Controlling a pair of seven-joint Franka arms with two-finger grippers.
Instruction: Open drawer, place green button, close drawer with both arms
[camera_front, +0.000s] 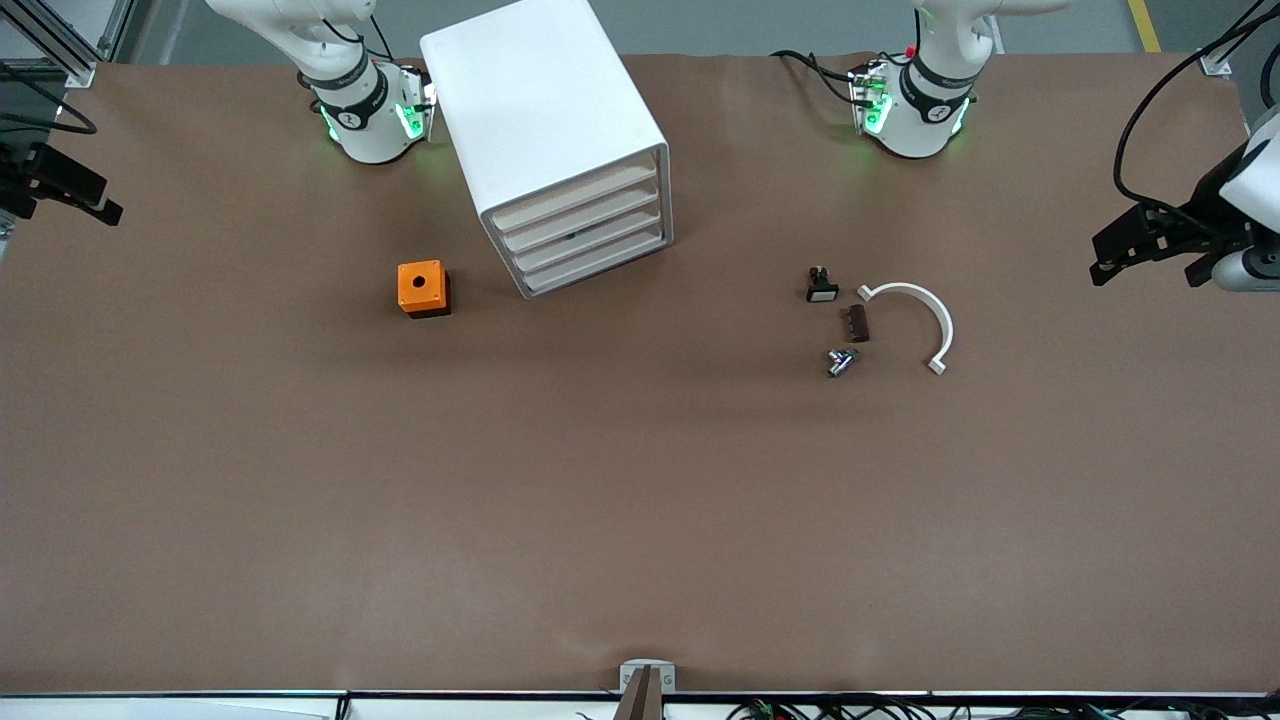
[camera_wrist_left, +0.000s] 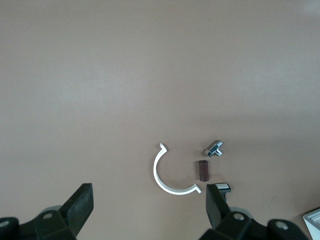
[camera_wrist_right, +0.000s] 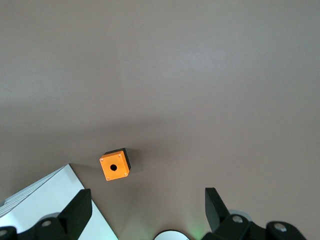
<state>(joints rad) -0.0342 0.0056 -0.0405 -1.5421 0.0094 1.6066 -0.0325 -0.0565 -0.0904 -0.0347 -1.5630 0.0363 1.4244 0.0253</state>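
Cream fronts of all four drawers (camera_front: 585, 232) sit flush in the white cabinet (camera_front: 540, 100), so opening comes first: catch one front squarely and pull straight out. What looks like the button (camera_front: 842, 361) lies toward the left arm's end, near a curved white clip (camera_front: 925, 315). The left claw (camera_front: 1145, 262) and right claw (camera_front: 60, 200) hang open over the table's ends.

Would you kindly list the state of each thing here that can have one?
cabinet: all four drawers shut.
left gripper: open, empty, waiting above the table by the small parts.
right gripper: open, empty, waiting above the table by the cabinet.
orange box: upright, hole facing up.
white-faced switch: lying loose on the table.
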